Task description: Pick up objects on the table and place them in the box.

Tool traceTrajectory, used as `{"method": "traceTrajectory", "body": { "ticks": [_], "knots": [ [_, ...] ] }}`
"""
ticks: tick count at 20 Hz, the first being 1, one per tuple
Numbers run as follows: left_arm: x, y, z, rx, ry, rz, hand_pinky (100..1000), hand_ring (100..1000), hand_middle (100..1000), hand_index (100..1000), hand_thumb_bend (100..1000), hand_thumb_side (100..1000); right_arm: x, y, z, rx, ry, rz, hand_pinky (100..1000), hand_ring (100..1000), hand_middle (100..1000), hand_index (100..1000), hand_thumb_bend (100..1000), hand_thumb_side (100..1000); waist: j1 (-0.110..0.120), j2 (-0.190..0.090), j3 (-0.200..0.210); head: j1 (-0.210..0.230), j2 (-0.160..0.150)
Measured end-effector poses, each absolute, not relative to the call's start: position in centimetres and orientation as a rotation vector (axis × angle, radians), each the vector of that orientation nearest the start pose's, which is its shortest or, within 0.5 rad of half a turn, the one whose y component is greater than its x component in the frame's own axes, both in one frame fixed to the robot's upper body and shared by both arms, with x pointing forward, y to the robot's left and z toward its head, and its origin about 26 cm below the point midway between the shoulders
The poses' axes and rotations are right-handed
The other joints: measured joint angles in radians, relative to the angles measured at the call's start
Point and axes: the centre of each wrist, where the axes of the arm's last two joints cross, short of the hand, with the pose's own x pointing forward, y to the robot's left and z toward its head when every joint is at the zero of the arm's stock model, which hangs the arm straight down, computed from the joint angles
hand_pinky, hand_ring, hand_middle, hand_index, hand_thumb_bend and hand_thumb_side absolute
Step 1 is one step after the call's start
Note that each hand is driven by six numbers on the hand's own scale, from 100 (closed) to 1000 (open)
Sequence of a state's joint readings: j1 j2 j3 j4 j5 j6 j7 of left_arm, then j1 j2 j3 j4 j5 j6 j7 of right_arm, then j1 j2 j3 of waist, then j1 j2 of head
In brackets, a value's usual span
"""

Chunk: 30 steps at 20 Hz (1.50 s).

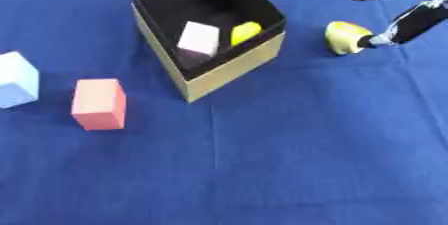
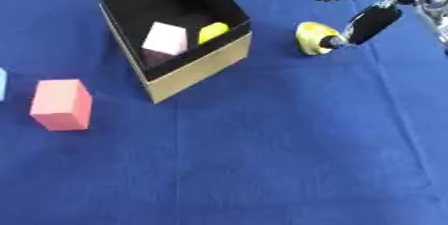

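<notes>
- Yellow rounded thing (image 1: 346, 37) sits on the blue cloth (image 1: 289, 144) at about 3 o'clock from the box (image 1: 232, 69), near it but not touching.
- Right hand (image 2: 372, 19) is at its 3 o'clock side, one dark fingertip touching it; honestly can't tell whether the fingers are spread or curled.
- Looks light and hard, maybe smooth, so I'd guess it rolls or slips; best taken across its wide middle.
- Box already holds a pale pink block (image 1: 199, 38) and a small yellow piece (image 1: 245, 32).
- Salmon block (image 1: 98, 103) waits at 9 o'clock; a light blue block (image 1: 16, 79) is cut off at the edge.
- No left hand showing.
</notes>
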<state>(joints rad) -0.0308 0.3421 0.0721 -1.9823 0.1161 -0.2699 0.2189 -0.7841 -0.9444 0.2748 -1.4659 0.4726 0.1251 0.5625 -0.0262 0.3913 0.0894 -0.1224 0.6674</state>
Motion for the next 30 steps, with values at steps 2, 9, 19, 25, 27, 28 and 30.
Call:
{"method": "traceTrajectory", "body": {
  "ticks": [2, 9, 19, 25, 27, 28, 30],
  "knots": [
    [26.6, 30.7, 13.2, 0.26, -2.302, -0.007, 652, 761, 685, 840, 184, 734, 38.8, -34.7, 30.5, -0.97, -1.297, 1.412, 844, 833, 762, 814, 518, 199, 0.0, 0.006, 0.003, -0.003, -0.003],
    [26.7, 30.6, 13.3, 0.254, -2.306, -0.003, 651, 761, 685, 840, 179, 741, 39.6, -35.4, 30.0, -0.976, -1.291, 1.376, 840, 831, 757, 813, 516, 196, 0.001, 0.034, 0.021, -0.007, -0.019],
    [26.8, 30.3, 13.3, 0.251, -2.314, -0.005, 651, 762, 685, 840, 170, 751, 40.7, -36.1, 29.2, -0.998, -1.278, 1.319, 839, 822, 728, 786, 474, 122, 0.0, 0.071, 0.047, -0.012, -0.037],
    [26.9, 30.2, 13.3, 0.249, -2.314, -0.013, 651, 762, 685, 840, 166, 754, 40.9, -36.3, 29.2, -1.025, -1.277, 1.305, 818, 751, 608, 710, 363, 100, 0.001, 0.078, 0.047, -0.012, -0.037],
    [26.9, 30.2, 13.3, 0.249, -2.314, -0.014, 652, 762, 685, 840, 166, 753, 41.0, -36.3, 29.1, -1.034, -1.28, 1.302, 807, 725, 565, 678, 352, 100, 0.001, 0.078, 0.046, -0.012, -0.037],
    [26.9, 30.2, 13.3, 0.25, -2.314, -0.015, 652, 762, 685, 840, 166, 753, 41.0, -36.2, 29.1, -1.034, -1.285, 1.301, 804, 720, 558, 673, 351, 100, 0.002, 0.078, 0.045, -0.012, -0.037],
    [26.9, 30.2, 13.3, 0.251, -2.314, -0.016, 652, 762, 686, 840, 166, 752, 41.0, -36.0, 29.1, -1.031, -1.302, 1.296, 798, 706, 536, 652, 337, 100, 0.004, 0.077, 0.042, -0.011, -0.036]
  ]
}}
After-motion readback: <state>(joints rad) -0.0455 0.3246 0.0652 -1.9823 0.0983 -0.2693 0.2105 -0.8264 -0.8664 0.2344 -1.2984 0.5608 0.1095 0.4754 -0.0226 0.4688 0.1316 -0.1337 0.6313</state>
